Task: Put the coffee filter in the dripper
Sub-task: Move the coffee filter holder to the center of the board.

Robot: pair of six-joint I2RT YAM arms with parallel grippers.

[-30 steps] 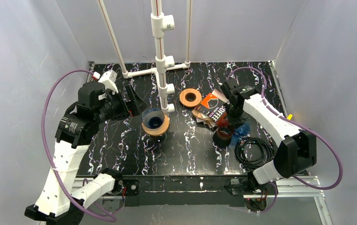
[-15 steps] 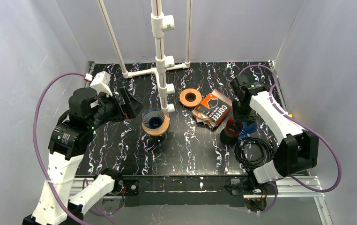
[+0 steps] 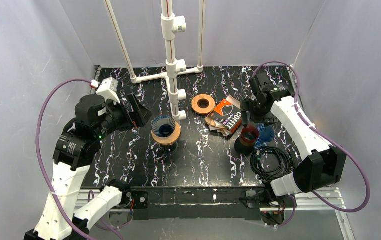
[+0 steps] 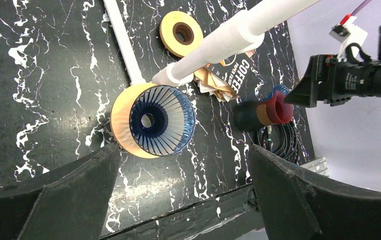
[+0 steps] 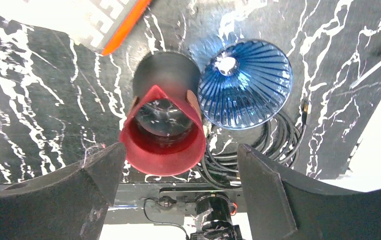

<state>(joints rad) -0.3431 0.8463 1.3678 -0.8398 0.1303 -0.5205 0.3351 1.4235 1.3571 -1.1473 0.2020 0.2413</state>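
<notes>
Black, white-veined table (image 3: 128, 155) is carrying it all; white PVC pipe stand (image 3: 151, 77) is standing at 12; blue ribbed dripper (image 3: 165, 128) on tan ring is sitting at 9, nr ctr; orange tape roll (image 3: 203, 104) is lying at 1; coffee filter box is lying flat at 2; black cup w/ red collar (image 3: 247, 137) is sitting at 3, touching a blue ribbed cone (image 3: 266, 133), tipped over; black cable coil (image 3: 271, 162) is lying at 4.

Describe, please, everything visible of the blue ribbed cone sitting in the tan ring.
The translucent blue ribbed plastic cone stands upright, mouth up, its ribs converging on a round hole at the centre. It sits in a tan ring on the black marbled table, close to the white pipe stand. It looks empty, and nothing grips it.
</notes>
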